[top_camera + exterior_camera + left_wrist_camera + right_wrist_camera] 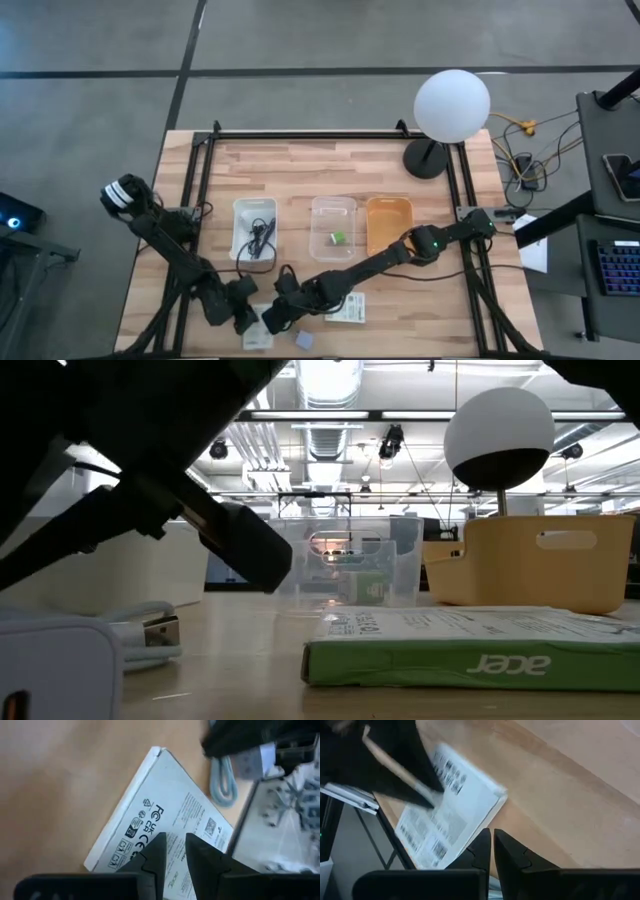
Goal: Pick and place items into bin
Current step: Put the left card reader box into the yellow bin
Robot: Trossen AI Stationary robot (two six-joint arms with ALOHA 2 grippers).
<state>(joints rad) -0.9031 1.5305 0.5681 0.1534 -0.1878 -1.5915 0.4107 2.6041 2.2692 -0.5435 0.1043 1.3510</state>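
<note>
Table from above: we see three bins in a row, a white bin with a black cable in it, a clear bin with a green piece, and an orange bin. Both grippers sit close together at the near edge. The left gripper hangs over a white packet; the right gripper is just beside it, next to a green-edged box. A grey-blue cube lies near the edge between packet and box. A white lamp stands at the far right.

At table height we see the box flat in front, marked "acer", the clear bin and orange bin behind it, and a white charger with a USB plug at the near left. A dark arm crosses above.

On the left wrist, the left gripper has its jaws slightly apart over the printed packet, nothing between them; a pale blue cable lies beyond.

On the right wrist, the right gripper has its jaws together, empty, just beside a printed packet's edge.
</note>
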